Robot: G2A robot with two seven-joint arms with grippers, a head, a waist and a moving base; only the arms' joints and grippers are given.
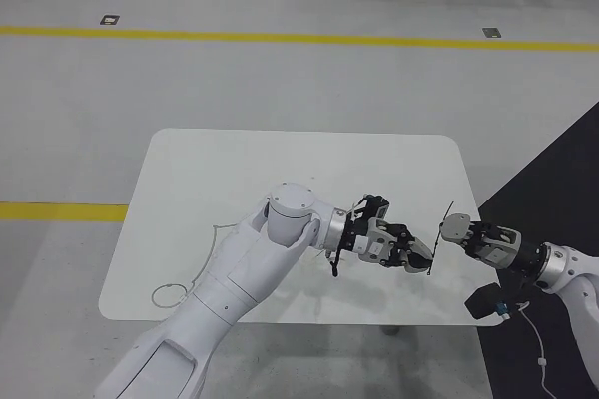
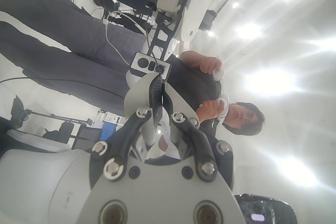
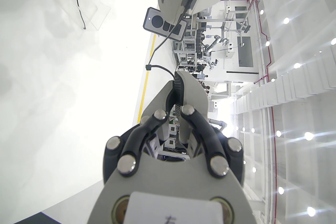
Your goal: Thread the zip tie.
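A thin black zip tie (image 1: 435, 244) hangs in the air between my two grippers, above the white table's (image 1: 280, 160) near right part. My right gripper (image 3: 176, 78) is shut on one end of the strap. From there the strap curves out to the tie's small square head (image 3: 148, 67). A black line runs from the head up to my left gripper (image 3: 182, 16). In the left wrist view, my left gripper (image 2: 160, 78) is shut, and a thin black strap (image 2: 155, 62) comes out of its tips. In the top view, the left gripper (image 1: 419, 261) and right gripper (image 1: 447, 227) nearly face each other.
A second black zip tie (image 3: 80, 9) lies on the table inside a clear plastic piece (image 3: 90, 8). A thin loop outline (image 1: 170, 294) lies near the table's front left corner. A dark surface (image 1: 569, 170) borders the table on the right.
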